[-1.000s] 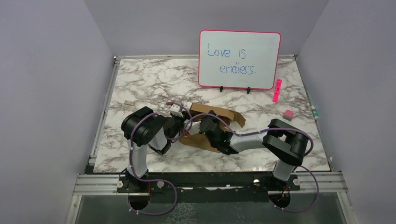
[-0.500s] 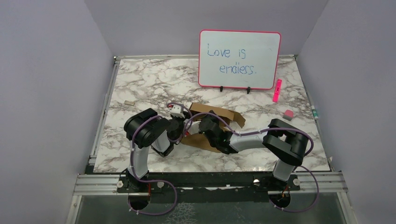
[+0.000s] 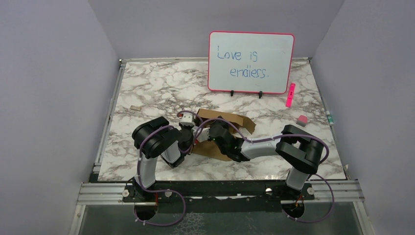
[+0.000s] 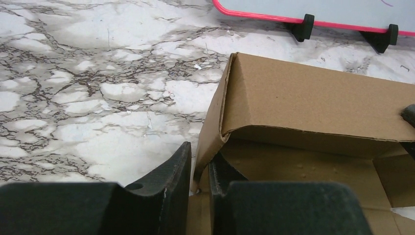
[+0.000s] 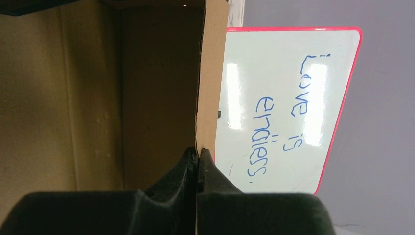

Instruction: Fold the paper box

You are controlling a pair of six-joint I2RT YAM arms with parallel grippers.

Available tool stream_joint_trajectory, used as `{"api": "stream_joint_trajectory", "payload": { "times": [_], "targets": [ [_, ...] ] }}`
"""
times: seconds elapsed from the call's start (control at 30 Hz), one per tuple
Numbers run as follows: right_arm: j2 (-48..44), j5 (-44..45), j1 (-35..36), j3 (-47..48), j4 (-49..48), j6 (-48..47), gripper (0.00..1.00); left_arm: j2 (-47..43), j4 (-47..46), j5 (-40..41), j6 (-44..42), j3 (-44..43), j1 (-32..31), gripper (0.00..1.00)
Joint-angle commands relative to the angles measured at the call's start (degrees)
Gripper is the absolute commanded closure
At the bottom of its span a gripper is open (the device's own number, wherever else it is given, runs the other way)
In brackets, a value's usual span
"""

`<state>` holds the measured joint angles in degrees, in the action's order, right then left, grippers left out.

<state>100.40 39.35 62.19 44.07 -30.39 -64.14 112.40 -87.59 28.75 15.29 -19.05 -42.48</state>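
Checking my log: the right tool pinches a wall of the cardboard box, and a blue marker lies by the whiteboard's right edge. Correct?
Not quite: the marker is pink, not blue, as the top view shows. The rest holds: the right tool pinches a wall of the cardboard box, and the marker lies by the whiteboard's right edge.

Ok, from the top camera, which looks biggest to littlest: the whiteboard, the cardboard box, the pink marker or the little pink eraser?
1. whiteboard
2. paper box, though partly hidden
3. pink marker
4. pink eraser

paper box (image 3: 230,119): middle hidden under right arm (image 3: 259,146) | whiteboard (image 4: 313,7): cropped top
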Motion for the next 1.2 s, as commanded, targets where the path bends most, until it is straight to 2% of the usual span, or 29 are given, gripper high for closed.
{"api": "stream_joint_trajectory", "payload": {
  "times": [0.0,0.27,0.43,0.6,0.8,0.9,1.17],
  "targets": [
    [-0.8,-1.9,1.6,-0.3,-1.9,5.7,0.96,-0.2,-15.0,17.4,-6.8,-0.4,-2.2,0.83],
    [-0.9,-1.7,1.6,0.3,-1.5,5.9,0.95,0.2,-14.9,28.8,-8.1,-0.9,-5.0,0.83],
    [-0.5,-2.0,1.6,1.3,-0.6,6.4,0.95,0.7,-14.9,28.9,-9.3,-1.2,-5.5,0.82],
    [-0.9,-1.8,1.6,2.1,-1.1,7.6,0.89,1.6,-15.0,26.8,-9.8,-0.6,-6.1,0.81],
    [-3.8,-1.3,1.6,2.3,1.4,13.4,0.83,0.9,-14.9,23.0,-10.5,1.6,-6.2,0.82],
    [-5.5,-1.5,1.6,2.7,4.3,16.9,0.79,1.0,-14.9,23.2,-10.4,2.6,-6.2,0.83],
    [-10.0,-3.1,1.6,0.5,4.9,20.9,0.74,1.5,-14.9,24.1,-11.2,3.2,-6.2,0.84]
  ]
}}
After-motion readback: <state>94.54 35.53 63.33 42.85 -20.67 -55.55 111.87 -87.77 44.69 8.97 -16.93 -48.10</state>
